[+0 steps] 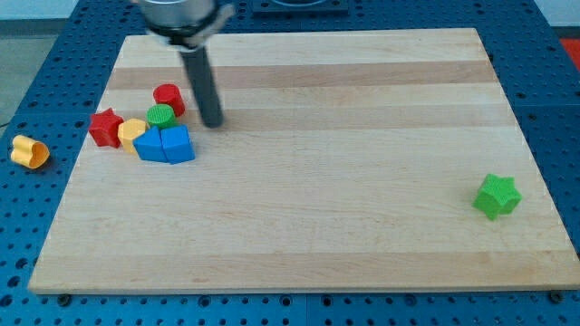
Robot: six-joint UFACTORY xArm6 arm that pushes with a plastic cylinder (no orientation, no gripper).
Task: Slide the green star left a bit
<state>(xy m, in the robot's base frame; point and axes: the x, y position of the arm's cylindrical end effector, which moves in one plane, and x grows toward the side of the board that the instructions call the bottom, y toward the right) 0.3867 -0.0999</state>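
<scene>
the small green plastic star block (497, 196) sits alone near the view's right edge of the pale wooden board (362, 244), well apart from my tip (212, 124), which has no jaws. it looks light, rigid and slippery; push its right side squarely, or it may spin off a point.

There's the rod (201, 86), a plain dark grey cylinder, smooth and straight, with a faint lighter sheen running down one side. It hangs from a wider, rounded silver-grey collar (181, 20) at the view's top, glossy, catching pale highlights along its rim. My tip (212, 124) ends blunt and flat, same dark tone throughout.
</scene>
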